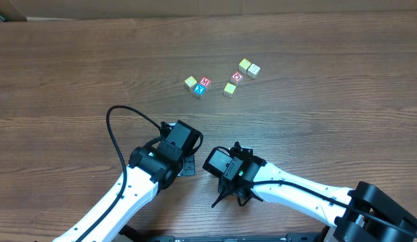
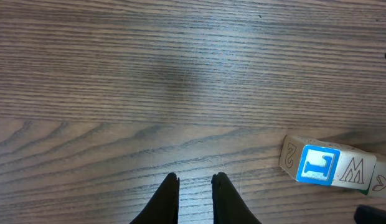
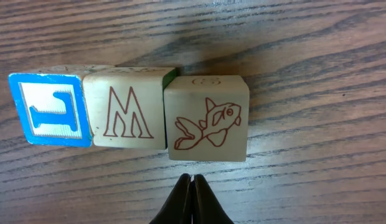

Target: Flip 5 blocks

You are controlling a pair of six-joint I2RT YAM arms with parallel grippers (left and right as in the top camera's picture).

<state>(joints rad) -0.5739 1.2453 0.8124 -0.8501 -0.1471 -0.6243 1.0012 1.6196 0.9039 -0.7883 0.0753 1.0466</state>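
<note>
Several small wooden blocks lie in the far middle of the table. One cluster holds a yellow block [image 1: 190, 82], a red M block [image 1: 204, 82] and a blue block [image 1: 199, 89]. To its right are a yellow block [image 1: 230, 88], a red O block [image 1: 237, 76] and two pale ones [image 1: 249, 67]. In the right wrist view a blue T block [image 3: 50, 109], a cream M block [image 3: 126, 107] and a cream fish block [image 3: 207, 118] stand in a row just beyond my shut right gripper [image 3: 192, 177]. My left gripper [image 2: 194, 177] stands narrowly open and empty, with the blue block [image 2: 319, 165] off to its right.
The bare brown wooden table [image 1: 74, 67] runs wide on both sides of the blocks. Both arms sit near the front edge, the left arm [image 1: 155, 161] trailing a black cable loop [image 1: 114, 128], the right arm [image 1: 289, 188] beside it.
</note>
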